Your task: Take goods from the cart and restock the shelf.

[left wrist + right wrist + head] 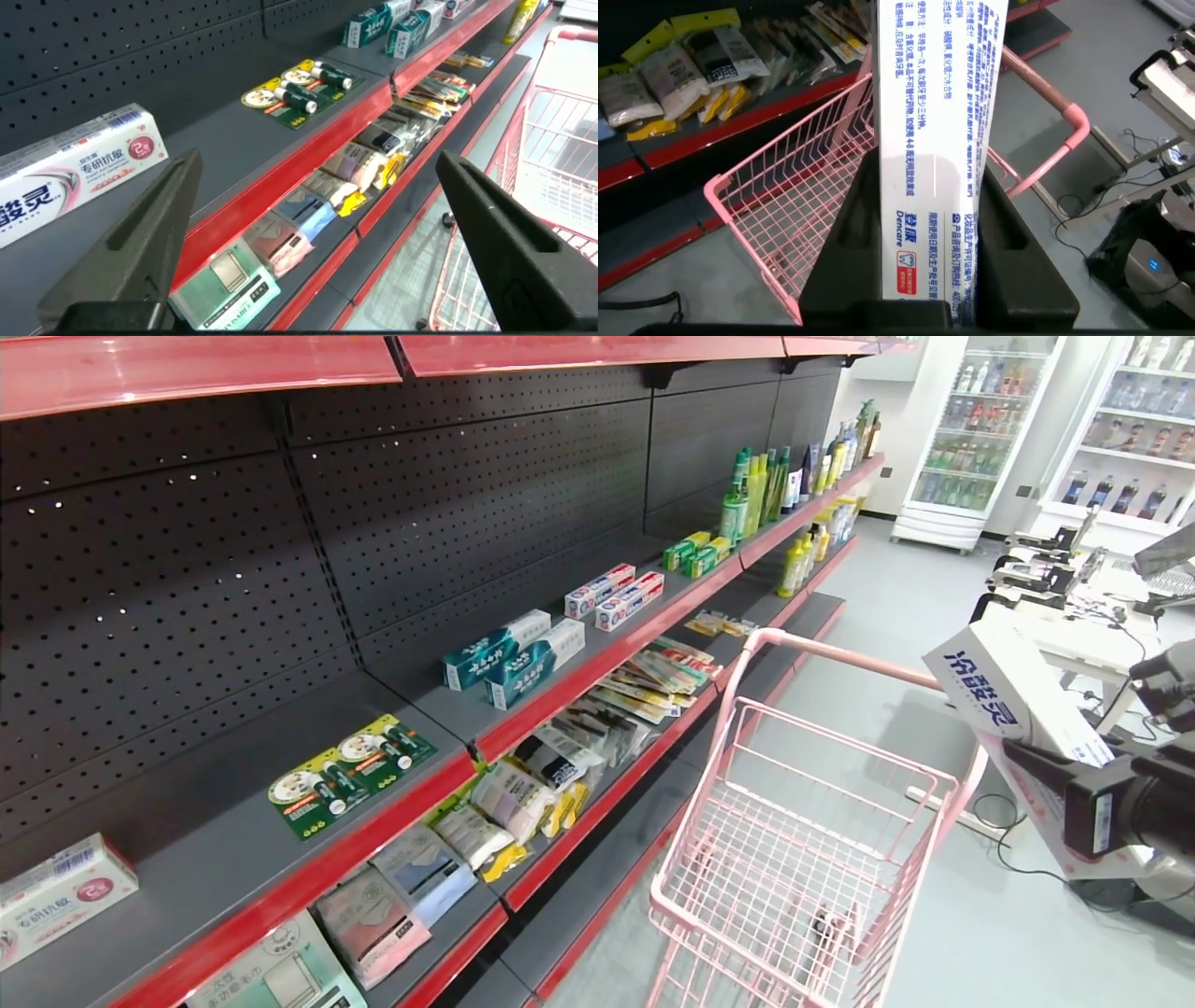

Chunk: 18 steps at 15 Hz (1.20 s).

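My right gripper (1050,761) is shut on a long white toothpaste box (1004,695) with blue print, held to the right of the pink cart's handle (845,655). In the right wrist view the box (934,140) stands up between the fingers of that gripper (934,257), above the cart (799,187). My left gripper (318,166) is open with nothing in it, out in front of the grey shelf board with its red edge (280,177). A similar white and pink toothpaste box (84,168) lies on that board (308,877) at its near left end (61,896).
Green card packs (355,770), teal toothpaste boxes (513,658) and bottles (766,485) sit further along the shelf. Packets (523,793) fill the lower shelf. Drink fridges (971,429) and a desk with equipment (1074,588) stand at the right. Cables lie on the floor.
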### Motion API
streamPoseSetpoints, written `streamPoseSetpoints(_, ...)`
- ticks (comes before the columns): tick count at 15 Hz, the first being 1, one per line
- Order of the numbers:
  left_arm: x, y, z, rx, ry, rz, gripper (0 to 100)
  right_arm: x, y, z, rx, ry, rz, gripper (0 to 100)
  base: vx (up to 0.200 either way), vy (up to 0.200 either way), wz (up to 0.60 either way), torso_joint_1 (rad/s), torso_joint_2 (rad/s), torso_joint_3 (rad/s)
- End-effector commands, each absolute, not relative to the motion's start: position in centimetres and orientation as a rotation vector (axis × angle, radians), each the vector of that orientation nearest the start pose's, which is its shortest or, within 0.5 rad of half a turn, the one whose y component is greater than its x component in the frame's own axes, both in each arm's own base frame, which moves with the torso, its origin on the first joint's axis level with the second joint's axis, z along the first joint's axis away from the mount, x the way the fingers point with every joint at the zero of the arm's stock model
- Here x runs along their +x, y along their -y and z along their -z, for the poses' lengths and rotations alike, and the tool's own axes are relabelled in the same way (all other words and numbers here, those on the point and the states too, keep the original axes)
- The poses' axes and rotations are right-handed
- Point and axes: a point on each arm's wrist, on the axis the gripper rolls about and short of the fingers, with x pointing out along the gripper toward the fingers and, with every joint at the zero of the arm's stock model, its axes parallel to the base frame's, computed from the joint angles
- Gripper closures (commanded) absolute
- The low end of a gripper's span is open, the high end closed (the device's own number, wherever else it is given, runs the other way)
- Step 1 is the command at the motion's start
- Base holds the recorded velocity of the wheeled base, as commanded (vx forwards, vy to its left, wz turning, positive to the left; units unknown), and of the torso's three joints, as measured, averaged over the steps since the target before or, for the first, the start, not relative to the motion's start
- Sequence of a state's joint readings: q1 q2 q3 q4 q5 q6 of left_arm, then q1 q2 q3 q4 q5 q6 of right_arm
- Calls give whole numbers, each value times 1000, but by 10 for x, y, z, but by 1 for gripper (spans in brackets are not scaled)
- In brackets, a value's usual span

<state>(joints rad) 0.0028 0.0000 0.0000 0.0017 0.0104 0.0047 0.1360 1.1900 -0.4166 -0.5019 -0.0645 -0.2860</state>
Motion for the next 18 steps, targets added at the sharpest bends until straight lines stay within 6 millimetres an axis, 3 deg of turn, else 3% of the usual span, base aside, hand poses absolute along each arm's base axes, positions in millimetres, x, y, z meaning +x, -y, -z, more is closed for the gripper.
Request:
streamPoseSetpoints(1, -23, 0, -75, 5, -2, -14, 0, 162, -21, -180, -314, -268, -107, 100, 0, 0, 600, 2, -7, -2)
streamPoseSetpoints(18, -23, 0, -75, 5, -2, -14, 0, 161, -21, -176, -326, -284, -111, 100, 0, 0, 600, 3, 0, 1)
